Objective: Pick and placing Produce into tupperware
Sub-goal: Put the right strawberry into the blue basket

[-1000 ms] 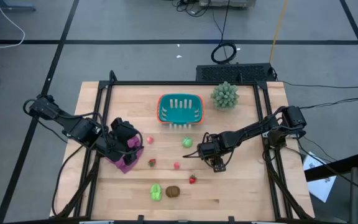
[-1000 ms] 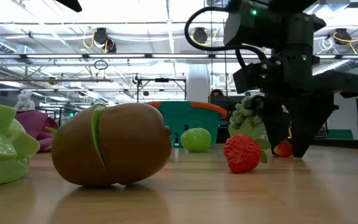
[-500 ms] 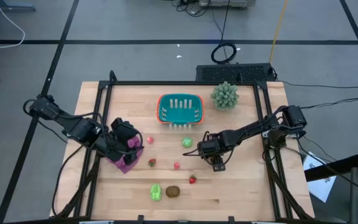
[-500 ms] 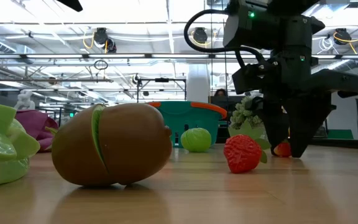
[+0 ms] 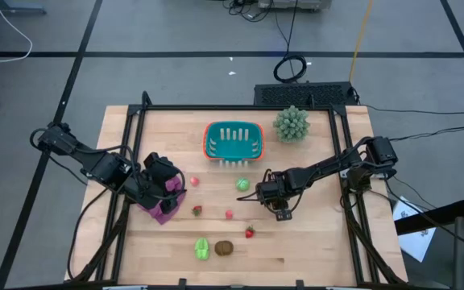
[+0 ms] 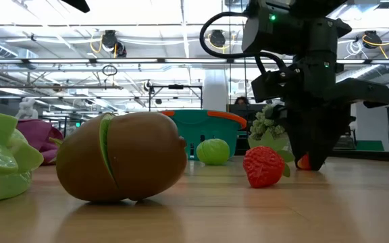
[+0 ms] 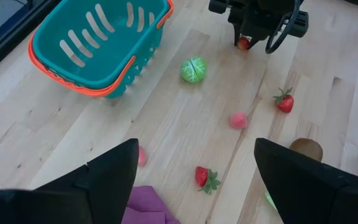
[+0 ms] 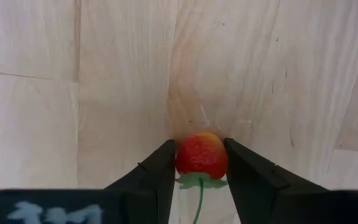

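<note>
My right gripper (image 8: 200,149) stands mid-table, right of centre (image 5: 258,196), fingers pointing down, shut on a small red fruit (image 8: 201,155) with a green stalk. The teal basket (image 5: 234,141) sits toward the far edge. Loose on the wood lie a round green piece (image 5: 242,184), a strawberry (image 5: 250,233), a brown oval (image 5: 225,248), a light green piece (image 5: 202,248) and several tiny red and pink ones, such as the pink one (image 5: 229,214). My left gripper (image 7: 194,186) waits open at the table's left, over the purple cloth (image 5: 166,209). My right gripper pinches the small red fruit by its two sides (image 8: 185,157) between both fingers (image 8: 160,171). The fingers come from above, pointing down (image 6: 313,138). The fruit rests on the table (image 6: 304,162), its green stalk toward the wrist.
The spiky pale-green plant (image 5: 291,123) stands at the far right, behind my right arm. A black frame (image 5: 240,107) runs around the tabletop. Bare wood (image 5: 321,242) lies near the right front.
My right gripper has shut: in the low view its fingers stood spread either side of the red fruit and now stand together on it. The arm has stayed in place and the fruit is still on the table.
</note>
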